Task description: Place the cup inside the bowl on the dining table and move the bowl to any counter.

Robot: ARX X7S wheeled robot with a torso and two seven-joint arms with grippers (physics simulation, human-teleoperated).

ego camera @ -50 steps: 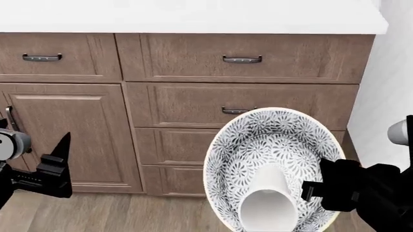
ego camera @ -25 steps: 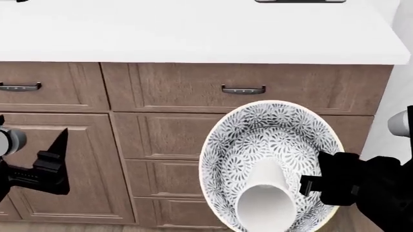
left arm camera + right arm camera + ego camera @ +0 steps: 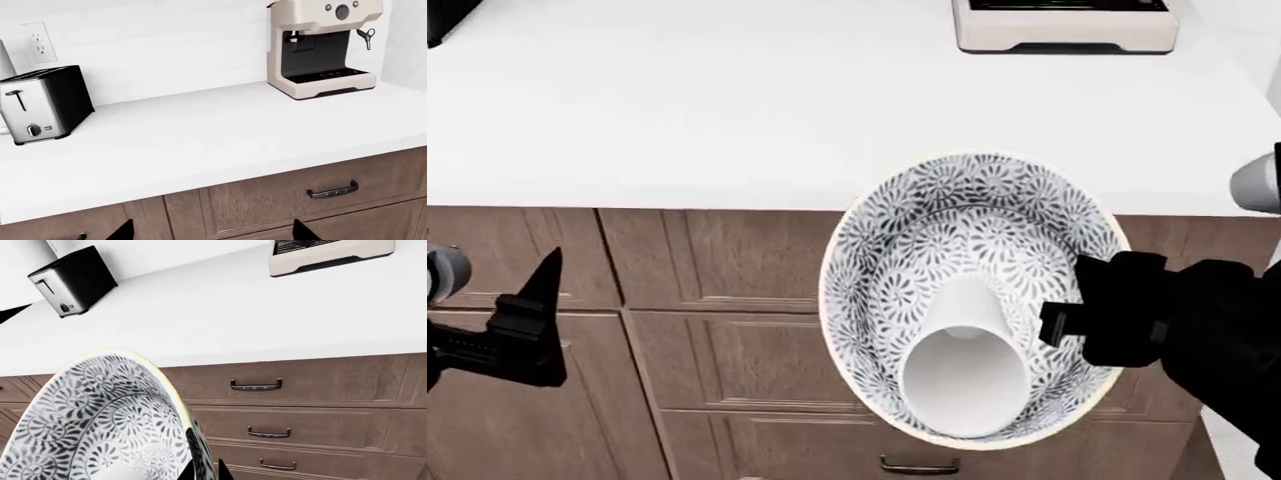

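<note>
Right gripper [image 3: 1065,322]: clamped on the right-hand rim of the bowl [image 3: 988,235], holding it in the air, tilted so its patterned inside faces the head camera. The cup [image 3: 964,368] lies inside the bowl on its side, mouth toward the camera, resting against the lower wall. In the right wrist view the bowl [image 3: 93,410] fills the lower corner, and the dark finger [image 3: 200,455] sits against its rim.

Left gripper [image 3: 534,310]: empty and spread apart; two dark fingertips [image 3: 123,231] show well separated in the left wrist view. It hangs low in front of the cabinet drawers [image 3: 714,260], away from the bowl.

Surroundings: the bowl is in front of the tabletop [image 3: 694,110], its upper rim overlapping the front edge of this pale counter in the head view. On the tabletop stand a cream coffee machine [image 3: 323,45] and, well apart from it, a black toaster [image 3: 43,102]. Brown wood drawers with dark handles [image 3: 256,385] sit below.
</note>
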